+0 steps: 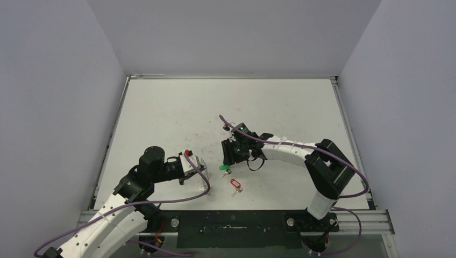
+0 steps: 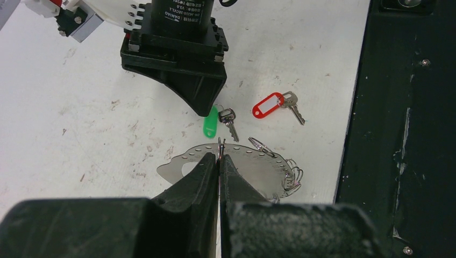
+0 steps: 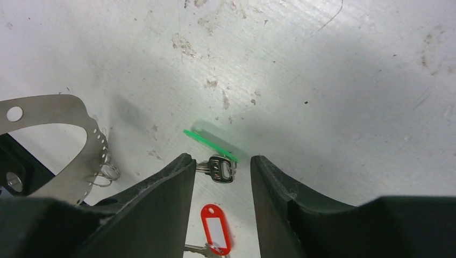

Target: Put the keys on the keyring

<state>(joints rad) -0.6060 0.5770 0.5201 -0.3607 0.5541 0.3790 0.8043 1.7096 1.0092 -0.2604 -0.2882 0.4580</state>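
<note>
**Right tool straddles green-tagged key, left tool pinches keyring, all near the front edge**

Room: the white desk point(image 1: 215, 102) is boxed by pale walls point(image 1: 54, 80) on the left, back and right. A black rail point(image 1: 231, 228) runs along the near edge. The far half of the desk is open and scuffed. The arms and task items are bunched in the near-centre strip, close to the rail.

Keys: the green-tagged key point(image 3: 220, 169) lies on the desk, with its tag seen nearly edge-on from the right wrist. The red-tagged key point(image 2: 267, 105) lies flat just beside it, on the side nearer the rail, apart from the green one and not touching either tool. Neither key is on the keyring.

Right tool point(image 3: 221, 158): partly open, pointing down and low over the desk. One finger stands on each side of the green-tagged key, and a gap shows only at the right side in the right wrist view. It has no grip on the key. Cannot tell if the fingertips touch the desk.

Left tool point(image 2: 220, 157): fully closed, fingers pressed together on the outer edge of the keyring point(image 2: 253, 161). The keyring shows as a flat curved steel band with a row of holes. Small split rings point(image 2: 293, 174) hang along its rim on the rail side. The keyring is just beside the green-tagged key and the right tool, with a little desk showing between them.
</note>
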